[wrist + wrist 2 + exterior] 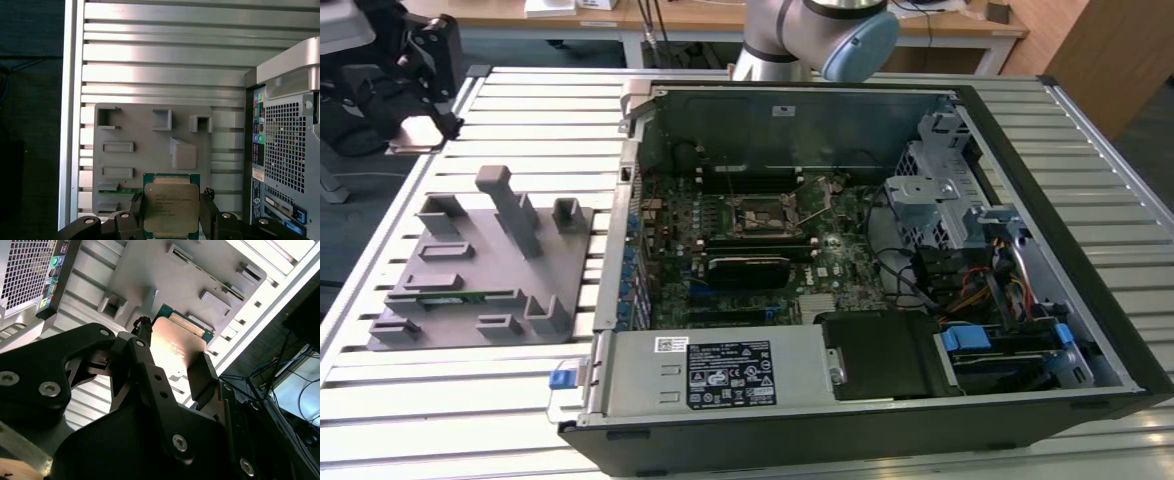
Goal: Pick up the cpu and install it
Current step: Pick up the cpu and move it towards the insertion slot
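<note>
Slatted aluminium counter (pixel 494 395) carries all items inspected. At the exterior view's left lies a flat grey plastic fixture tray (pixel 467 275) with raised holders and recessed pockets; a thin green memory strip (pixel 454 295) sits in one of its slots. In the first wrist view the same grey tray (pixel 150 145) lies flat on the counter slats. The black two-finger gripper (pixel 171 196) is clamped on the cpu (pixel 171 212), a flat square chip with a silver-grey metal top and green rim, one finger against each of two opposite edges. The chip is level and is held up in the air, well clear of the tray. In the second wrist view the gripper (pixel 171 352) grips the cpu (pixel 175 342) the same way, with the tray behind it. To the exterior view's right stands an open dark computer case (pixel 1067 230) with its green motherboard (pixel 720 250) exposed, and a dark square socket frame (pixel 761 212) near the board's middle. A silver power supply box (pixel 720 372) occupies the near side. The grey robot arm (pixel 814 35) rises behind the case.
</note>
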`<action>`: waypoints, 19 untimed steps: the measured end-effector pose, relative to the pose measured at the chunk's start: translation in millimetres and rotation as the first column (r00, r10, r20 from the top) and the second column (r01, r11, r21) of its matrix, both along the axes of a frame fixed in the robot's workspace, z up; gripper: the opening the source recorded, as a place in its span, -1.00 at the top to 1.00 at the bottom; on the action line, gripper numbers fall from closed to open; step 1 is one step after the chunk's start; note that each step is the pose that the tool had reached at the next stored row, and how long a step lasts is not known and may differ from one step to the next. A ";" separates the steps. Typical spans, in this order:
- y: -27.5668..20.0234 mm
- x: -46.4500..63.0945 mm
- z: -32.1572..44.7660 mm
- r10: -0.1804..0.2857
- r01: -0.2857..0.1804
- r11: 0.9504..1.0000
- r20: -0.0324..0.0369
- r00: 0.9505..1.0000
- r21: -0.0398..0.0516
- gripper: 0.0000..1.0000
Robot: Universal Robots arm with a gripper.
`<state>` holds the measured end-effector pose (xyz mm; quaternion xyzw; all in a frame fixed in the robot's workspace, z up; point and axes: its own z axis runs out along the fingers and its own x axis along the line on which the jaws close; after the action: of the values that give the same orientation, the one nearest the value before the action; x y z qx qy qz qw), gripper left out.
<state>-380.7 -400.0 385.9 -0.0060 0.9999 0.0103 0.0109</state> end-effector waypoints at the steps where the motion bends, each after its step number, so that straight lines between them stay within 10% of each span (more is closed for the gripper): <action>1: 0.0 0.4 -0.1 0.000 0.000 1.000 0.000 1.000 0.000 -0.07; 19: 0.0 7.9 -1.7 0.000 0.000 1.000 0.000 1.000 0.000 -0.07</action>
<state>-372.8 -400.0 384.1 -0.0060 0.9999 0.0104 0.0109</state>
